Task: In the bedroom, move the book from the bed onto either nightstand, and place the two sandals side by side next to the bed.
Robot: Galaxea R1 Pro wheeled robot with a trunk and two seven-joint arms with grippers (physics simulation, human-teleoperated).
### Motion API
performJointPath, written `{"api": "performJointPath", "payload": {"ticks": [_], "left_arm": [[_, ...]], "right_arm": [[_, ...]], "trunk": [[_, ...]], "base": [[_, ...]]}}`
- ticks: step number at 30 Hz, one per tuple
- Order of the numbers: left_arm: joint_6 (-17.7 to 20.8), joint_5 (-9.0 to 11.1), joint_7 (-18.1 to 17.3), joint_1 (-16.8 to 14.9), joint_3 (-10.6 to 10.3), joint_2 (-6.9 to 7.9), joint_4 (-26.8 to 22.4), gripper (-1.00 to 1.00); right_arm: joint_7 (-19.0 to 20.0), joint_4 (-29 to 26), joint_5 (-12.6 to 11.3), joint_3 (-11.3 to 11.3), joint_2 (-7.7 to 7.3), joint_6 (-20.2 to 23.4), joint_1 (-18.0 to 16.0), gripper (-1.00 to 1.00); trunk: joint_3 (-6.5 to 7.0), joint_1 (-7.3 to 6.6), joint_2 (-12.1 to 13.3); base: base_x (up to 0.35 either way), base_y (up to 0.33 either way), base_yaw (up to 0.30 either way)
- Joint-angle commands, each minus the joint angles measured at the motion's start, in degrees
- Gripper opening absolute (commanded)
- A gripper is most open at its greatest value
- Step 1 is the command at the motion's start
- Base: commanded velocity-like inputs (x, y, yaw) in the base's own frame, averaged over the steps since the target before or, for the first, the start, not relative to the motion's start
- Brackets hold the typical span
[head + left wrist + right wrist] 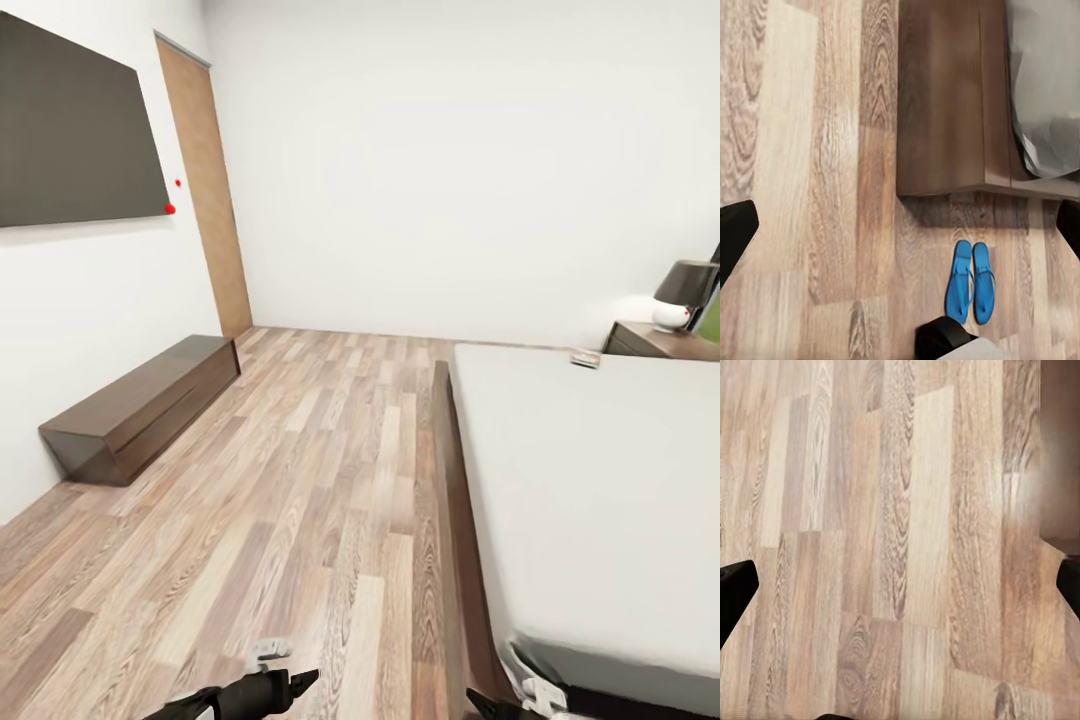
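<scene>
The book lies at the far corner of the off-white bed, close to a dark nightstand. In the left wrist view the two blue sandals lie side by side on the plank floor, just off the corner of the bed's dark wooden frame. My left gripper hangs open high above the floor, nothing between its fingers. My right gripper is open too, over bare planks. Both arms' tips peek in low in the head view, left and right.
A long low dark bench stands along the left wall under a dark wall screen. A brown door is in the far left corner. A lamp sits on the nightstand. Wood floor stretches between bench and bed.
</scene>
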Motion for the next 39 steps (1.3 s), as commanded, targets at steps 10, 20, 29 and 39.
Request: {"api": "performJointPath", "payload": {"ticks": [10,20,29,39], "left_arm": [[-0.2,0.3,-0.1,0.0,-0.5,0.0,0.0,1.0],[-0.2,0.3,-0.1,0.0,-0.4,0.0,0.0,1.0],[-0.2,0.3,-0.1,0.0,-0.4,0.0,0.1,1.0],[-0.2,0.3,-0.1,0.0,-0.4,0.0,0.0,1.0]], "right_arm": [[0.2,0.1,-0.5,0.3,-0.07,-0.1,0.0,1.0],[0.1,0.1,-0.5,0.3,-0.05,-0.1,0.0,1.0],[0.2,0.0,-0.5,0.3,-0.05,-0.1,0.0,1.0],[0.2,0.0,-0.5,0.3,-0.04,-0.1,0.0,1.0]], "trunk": [[-0.05,0.0,0.0],[-0.05,0.0,0.0],[-0.05,0.0,0.0],[1.56,-1.98,3.6]], "base": [[0.0,0.0,0.286],[0.0,0.0,0.286],[0.0,0.0,0.271],[0.0,0.0,0.033]]}}
